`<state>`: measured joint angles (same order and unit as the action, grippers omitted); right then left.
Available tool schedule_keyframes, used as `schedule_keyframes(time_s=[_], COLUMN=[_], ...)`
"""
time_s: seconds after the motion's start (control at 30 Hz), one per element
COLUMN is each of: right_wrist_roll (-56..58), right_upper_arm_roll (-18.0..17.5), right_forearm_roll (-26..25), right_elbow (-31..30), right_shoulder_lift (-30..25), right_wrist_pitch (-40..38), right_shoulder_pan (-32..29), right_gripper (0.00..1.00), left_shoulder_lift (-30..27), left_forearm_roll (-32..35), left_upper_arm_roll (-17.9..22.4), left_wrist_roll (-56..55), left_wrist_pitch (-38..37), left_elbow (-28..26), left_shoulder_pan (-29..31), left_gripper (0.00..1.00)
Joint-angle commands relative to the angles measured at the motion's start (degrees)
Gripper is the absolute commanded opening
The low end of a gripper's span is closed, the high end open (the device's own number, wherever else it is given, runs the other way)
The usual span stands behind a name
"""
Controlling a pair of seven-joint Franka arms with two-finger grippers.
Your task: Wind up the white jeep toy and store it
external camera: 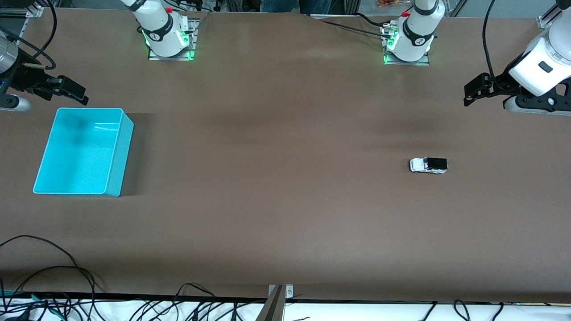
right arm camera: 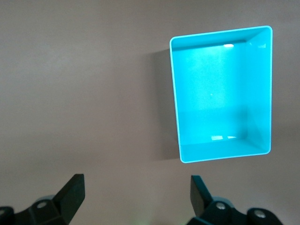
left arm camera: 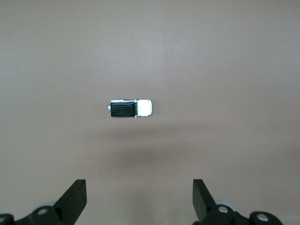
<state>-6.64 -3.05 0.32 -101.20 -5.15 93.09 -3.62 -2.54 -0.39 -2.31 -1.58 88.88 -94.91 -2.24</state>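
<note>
The white jeep toy (external camera: 428,165), tiny with a black roof panel, lies on the brown table toward the left arm's end. The left wrist view shows the same jeep (left arm camera: 130,108) well ahead of the open fingers. My left gripper (external camera: 473,91) hangs high near that end of the table, open and empty, away from the jeep. The left gripper (left arm camera: 139,197) has only bare table between its fingertips. My right gripper (external camera: 73,94) waits open and empty above the table close to the turquoise bin (external camera: 119,160). In the right wrist view the right gripper (right arm camera: 137,194) is apart from the bin (right arm camera: 221,152).
The turquoise bin is empty and stands at the right arm's end of the table. Loose black cables (external camera: 53,285) trail along the table edge nearest the front camera. A metal bracket (external camera: 280,292) sits at that edge. The arm bases (external camera: 169,38) stand along the farthest edge.
</note>
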Motion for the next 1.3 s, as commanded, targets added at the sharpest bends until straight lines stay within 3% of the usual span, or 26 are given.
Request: schedule_keyframes(time_s=[0.0,1.27], right_wrist_roll=[-0.5,-0.6], right_upper_arm_roll=[-0.4,-1.8], right_forearm_roll=[-0.8,-0.6], right_elbow=[1.2,1.4], right_shoulder_lift=[0.2,0.1], right_wrist_pitch=[-0.7,-0.9], right_shoulder_pan=[-0.2,0.2], right_gripper=[1.0,1.0], left_shoulder_lift=[0.5,0.9], left_forearm_roll=[-1.3,-0.9], left_upper_arm_roll=[0.3,0.3], left_wrist_roll=[1.4,1.5], left_wrist_pitch=[-0.5,-0.5], left_elbow=[1.3,1.3], left_shoulder_pan=[-0.2,0.0], left_gripper=[1.0,1.0])
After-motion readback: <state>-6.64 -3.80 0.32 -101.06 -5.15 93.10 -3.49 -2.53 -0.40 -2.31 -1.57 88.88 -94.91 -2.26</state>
